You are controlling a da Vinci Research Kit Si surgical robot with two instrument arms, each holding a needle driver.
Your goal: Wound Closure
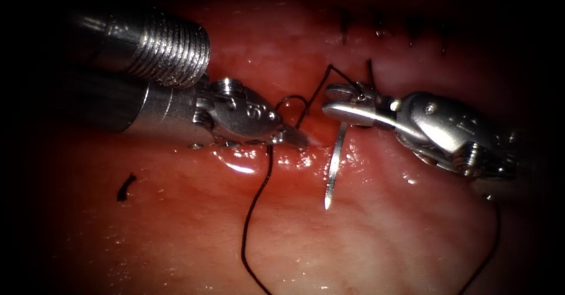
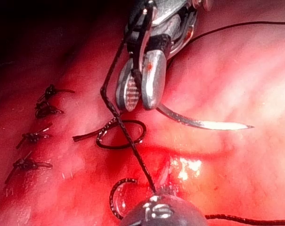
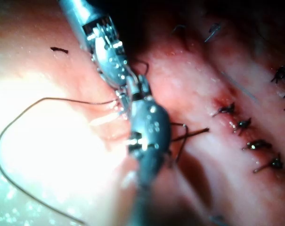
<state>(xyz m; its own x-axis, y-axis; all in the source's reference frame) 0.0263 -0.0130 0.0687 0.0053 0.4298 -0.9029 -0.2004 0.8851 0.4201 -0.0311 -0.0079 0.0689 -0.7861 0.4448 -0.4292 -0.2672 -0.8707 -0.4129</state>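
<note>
My right tool (image 1: pixel 334 103) is shut on the curved needle (image 1: pixel 333 168) near its rear end. The needle hangs free above the tissue (image 1: pixel 382 236), its tip pointing toward the picture's lower edge, just right of the red wet cut (image 1: pixel 312 152). Dark thread (image 1: pixel 321 86) runs up from the right jaws, bends, and comes down to the wound edge at my left tool's tip. A small loop lies between the tools, and the long tail (image 1: pixel 253 212) trails down over the tissue. The left wrist view has the right tool (image 2: pixel 141 92), the needle (image 2: pixel 203 123) and the loop (image 2: pixel 121 134).
Several finished stitches (image 1: pixel 379 30) sit in a row at the back; the right wrist view has them too (image 3: pixel 246 125). A cut bit of thread (image 1: pixel 125 187) lies on the tissue at the left. Red fluid (image 1: pixel 282 161) pools under the left tool's tip.
</note>
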